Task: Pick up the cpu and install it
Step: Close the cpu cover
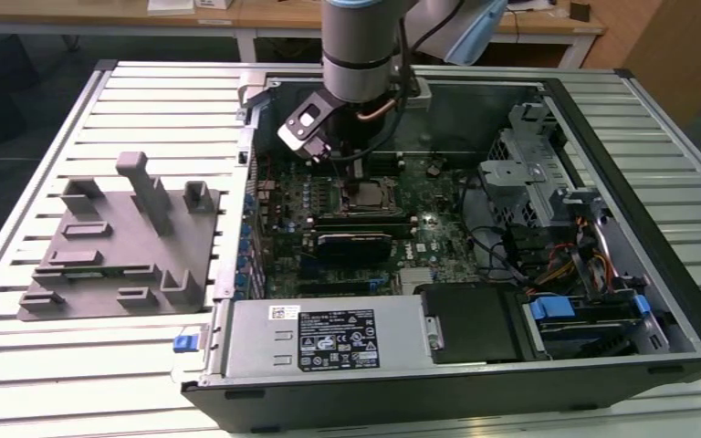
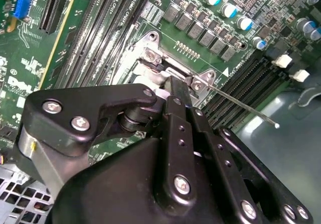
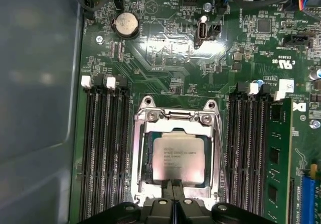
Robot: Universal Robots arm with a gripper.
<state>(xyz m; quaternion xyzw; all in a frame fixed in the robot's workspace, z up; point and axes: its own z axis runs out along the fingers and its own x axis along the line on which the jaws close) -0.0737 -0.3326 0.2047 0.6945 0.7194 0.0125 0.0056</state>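
The cpu (image 3: 178, 156) is seen lying flat inside the socket (image 3: 142, 148) on the motherboard (image 3: 165, 63), its pale metal top facing up and the metal bracket framing it on all sides. The pincer (image 3: 173, 185) is placed at the chip's near edge. Its two fingers are drawn together with only a thin seam between them. Nothing is seen clamped in it, and whether the tips touch the lid cannot be told.

The main risk is judged to lie in that contact. If the chip is not squared in its seat, downward pressure from the closed tips could bend the contacts beneath. A sideways drag could skew it.

In the second wrist view the thin retaining lever (image 2: 251, 112) is seen standing free and angled out from the socket. The chip is therefore judged not yet clamped, and the rod could be snagged by the finger linkages. The memory slots (image 3: 105, 148) are set close on both sides.

The arm (image 1: 357, 55) is held steeply from above inside the open computer case (image 1: 448, 397), with the pincer pointed down at the board. The grey fixture (image 1: 120, 242) lies on the desk (image 1: 168, 100), well apart.
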